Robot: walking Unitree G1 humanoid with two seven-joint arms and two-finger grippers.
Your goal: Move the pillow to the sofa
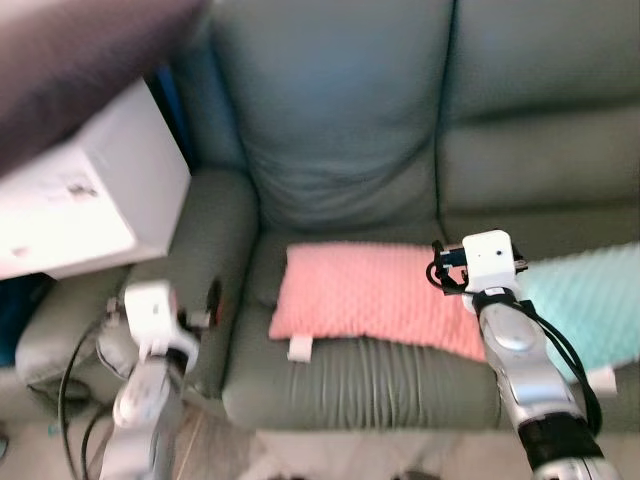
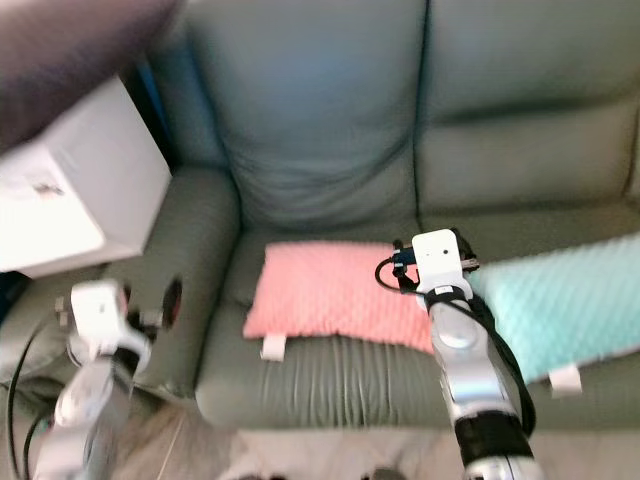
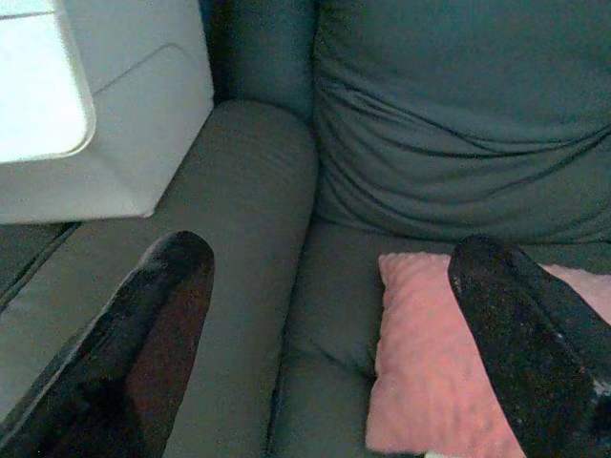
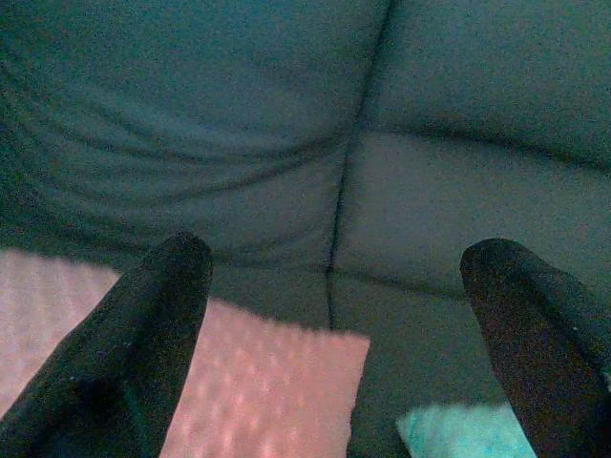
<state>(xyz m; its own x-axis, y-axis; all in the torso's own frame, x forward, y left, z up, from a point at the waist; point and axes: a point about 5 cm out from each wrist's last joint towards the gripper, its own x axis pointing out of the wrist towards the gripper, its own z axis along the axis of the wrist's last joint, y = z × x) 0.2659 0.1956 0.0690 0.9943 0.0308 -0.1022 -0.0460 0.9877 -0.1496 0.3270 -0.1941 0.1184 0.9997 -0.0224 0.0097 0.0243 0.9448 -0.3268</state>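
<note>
Left eye view looks down on a grey-green sofa [image 1: 340, 130]. A pink pillow [image 1: 370, 295] lies flat on its seat cushion, toward the front edge, with a teal pillow [image 1: 590, 300] beside it toward the sofa's right end. A white box [image 1: 90, 195] stands by the left armrest [image 1: 205, 240]. The left gripper [image 3: 334, 343] hangs spread wide over the armrest. The right gripper [image 4: 334, 334], also wide apart, hovers over the pink pillow's rear corner.
</note>
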